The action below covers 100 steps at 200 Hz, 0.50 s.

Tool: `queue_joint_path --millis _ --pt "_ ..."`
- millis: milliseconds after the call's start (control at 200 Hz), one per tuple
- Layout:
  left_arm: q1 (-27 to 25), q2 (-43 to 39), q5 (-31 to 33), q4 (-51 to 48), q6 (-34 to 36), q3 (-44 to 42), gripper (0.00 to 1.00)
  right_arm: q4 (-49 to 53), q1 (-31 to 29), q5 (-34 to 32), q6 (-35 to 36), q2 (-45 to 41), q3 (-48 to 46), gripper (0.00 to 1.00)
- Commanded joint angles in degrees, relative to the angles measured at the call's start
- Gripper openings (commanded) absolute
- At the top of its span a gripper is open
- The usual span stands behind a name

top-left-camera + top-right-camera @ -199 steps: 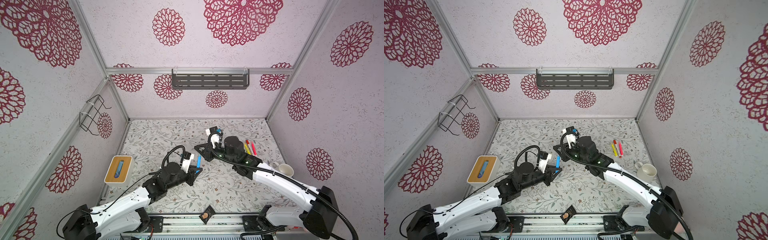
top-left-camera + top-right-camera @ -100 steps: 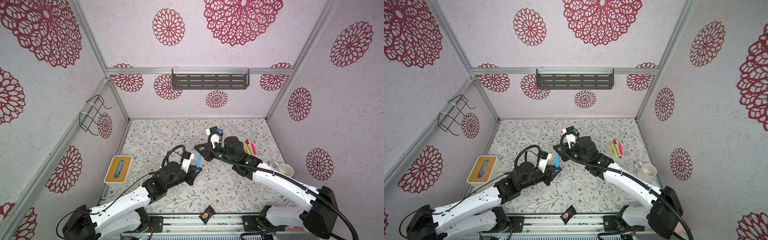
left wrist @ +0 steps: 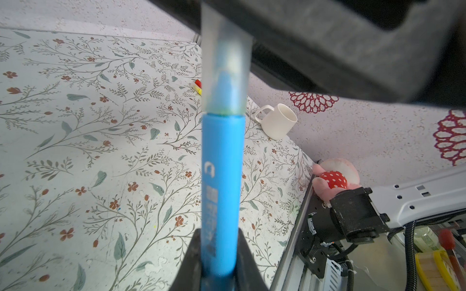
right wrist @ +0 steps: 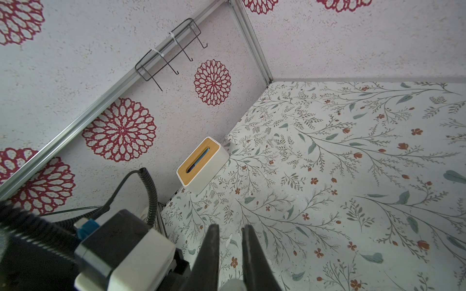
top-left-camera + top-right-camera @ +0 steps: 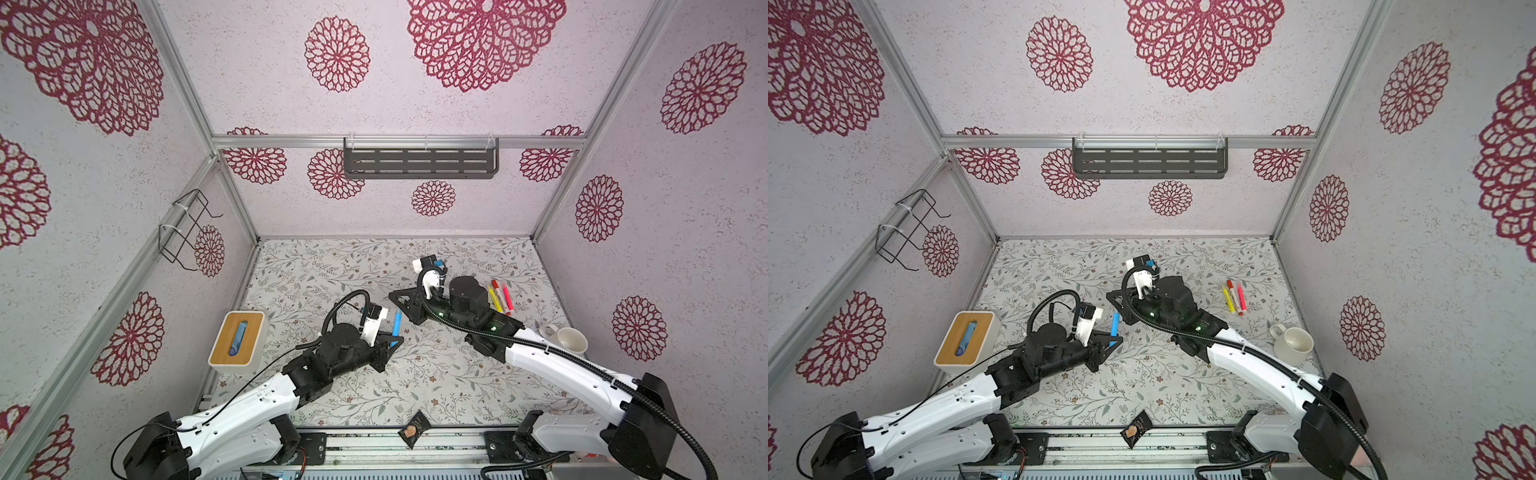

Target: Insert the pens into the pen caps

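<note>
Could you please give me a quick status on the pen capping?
Left gripper shut on blue pen. Right gripper shut on frosted cap, cap over the pen's tip. Three other pens lie apart near mug.

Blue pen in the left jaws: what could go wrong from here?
The translucent cap covers the tip of the blue pen, but full seating is unclear; it might slip off. Most of the pen sticks out beyond the left gripper jaws, so pushing could tilt it. The right arm sits well above the table, clear of the yellow pen.
</note>
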<state>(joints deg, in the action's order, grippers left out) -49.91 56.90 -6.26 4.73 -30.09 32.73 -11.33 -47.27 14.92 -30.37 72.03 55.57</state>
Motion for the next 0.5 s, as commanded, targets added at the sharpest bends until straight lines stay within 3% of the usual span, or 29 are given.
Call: queue_joint_path --millis 0,495 --pt "1.48 -2.22 1.79 5.54 -0.74 0.58 0.00 2.28 -1.50 1.40 -0.62 -1.34 -2.02 0.01" --pt "2.09 -2.85 2.26 5.82 -1.03 0.32 0.00 0.79 -3.00 1.21 -0.95 -0.23 -3.53 0.00"
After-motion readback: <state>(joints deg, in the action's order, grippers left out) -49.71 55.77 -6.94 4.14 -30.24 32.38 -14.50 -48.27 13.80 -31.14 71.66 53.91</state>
